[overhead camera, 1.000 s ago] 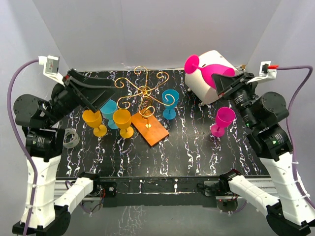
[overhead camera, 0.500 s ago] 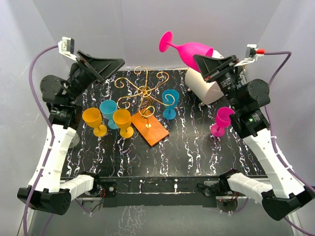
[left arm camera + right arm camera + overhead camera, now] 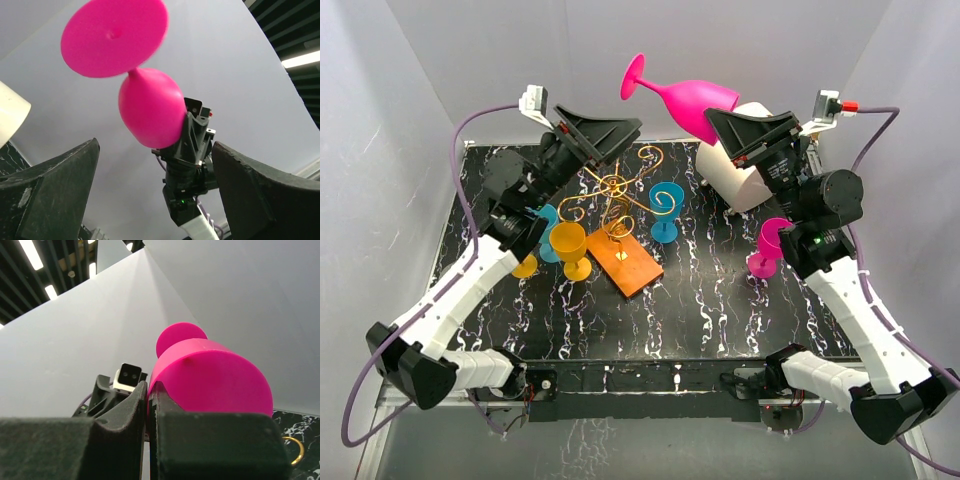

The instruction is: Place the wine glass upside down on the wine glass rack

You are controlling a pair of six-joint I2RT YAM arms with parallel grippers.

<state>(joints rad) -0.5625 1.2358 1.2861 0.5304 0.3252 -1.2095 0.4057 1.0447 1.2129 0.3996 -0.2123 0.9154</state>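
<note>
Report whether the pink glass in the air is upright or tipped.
Tipped: the pink plastic wine glass lies nearly sideways, foot pointing left.

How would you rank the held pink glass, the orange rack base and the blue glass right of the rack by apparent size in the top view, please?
1. held pink glass, though it is up nearer the camera, which enlarges it
2. orange rack base
3. blue glass

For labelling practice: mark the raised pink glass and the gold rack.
raised pink glass (image 3: 690, 98), top view, on its bowl.
gold rack (image 3: 635, 270), top view, on its orange base.
</note>
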